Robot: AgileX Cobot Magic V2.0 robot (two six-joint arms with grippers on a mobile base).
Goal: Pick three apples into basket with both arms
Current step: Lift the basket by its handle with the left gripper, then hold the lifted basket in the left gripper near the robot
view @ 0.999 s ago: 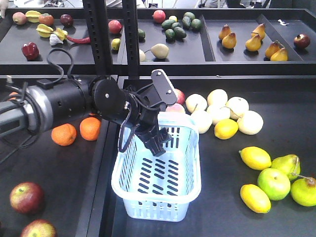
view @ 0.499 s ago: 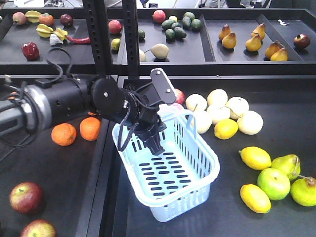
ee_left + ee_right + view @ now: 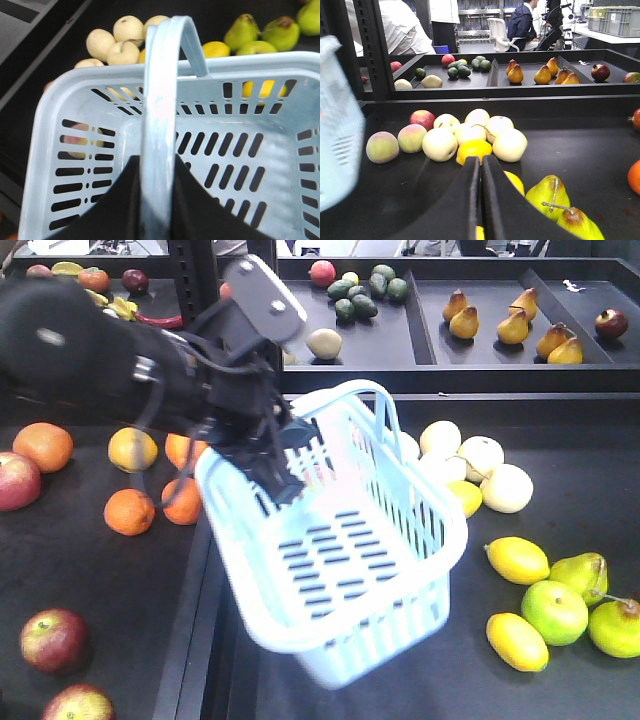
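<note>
The pale blue basket point(image 3: 345, 560) hangs tilted above the table, and nothing lies in it. My left gripper point(image 3: 272, 472) is shut on its hoop handle point(image 3: 159, 105), with a dark finger on each side of the bar point(image 3: 157, 172). Two dark red apples point(image 3: 52, 638) point(image 3: 75, 705) lie at the front left of the table. A third red apple point(image 3: 14, 480) sits at the left edge. My right gripper point(image 3: 480, 167) is shut on nothing, low over the table before a yellow lemon point(image 3: 474, 149). The basket point(image 3: 337, 125) is a blur at the left of the right wrist view.
Several oranges point(image 3: 130, 511) lie left of the basket. Pale round fruit point(image 3: 480, 455), lemons point(image 3: 517, 560) and green pears point(image 3: 555, 610) lie to its right. A raised back shelf point(image 3: 420, 350) holds more fruit. Black uprights point(image 3: 190, 275) stand behind my left arm.
My left arm has risen and swung toward the camera, lifting the basket off the table and tilting it. More fruit now shows at the left.
</note>
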